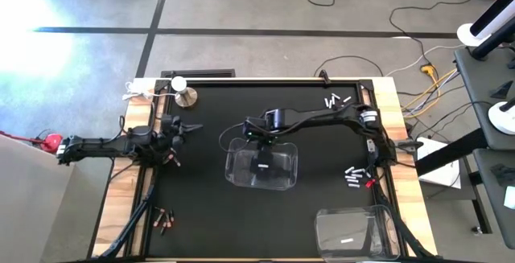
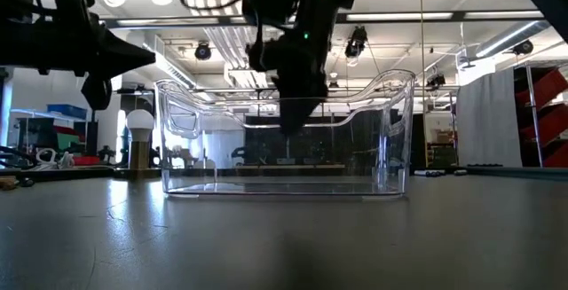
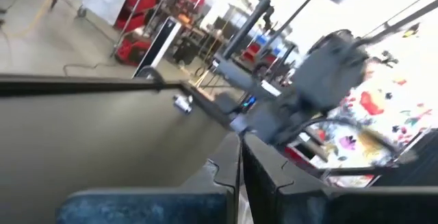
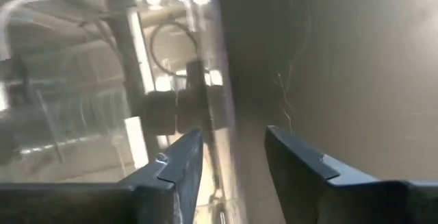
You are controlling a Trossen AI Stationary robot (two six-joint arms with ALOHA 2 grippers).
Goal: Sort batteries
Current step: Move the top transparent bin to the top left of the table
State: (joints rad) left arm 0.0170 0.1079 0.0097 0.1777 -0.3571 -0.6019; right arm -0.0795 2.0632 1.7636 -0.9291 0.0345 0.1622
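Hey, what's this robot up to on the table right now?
It's setting up to sort batteries. The right end effector hangs open at the clear bin at mid-table, the bin's wall between its fingers. The left end effector waits shut at the left side. Batteries lie loose near the right edge, far corner and front left.

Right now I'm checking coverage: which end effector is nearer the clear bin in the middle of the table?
Right. The right end effector hangs directly over the central clear bin; the left end effector waits off toward the table's left side.
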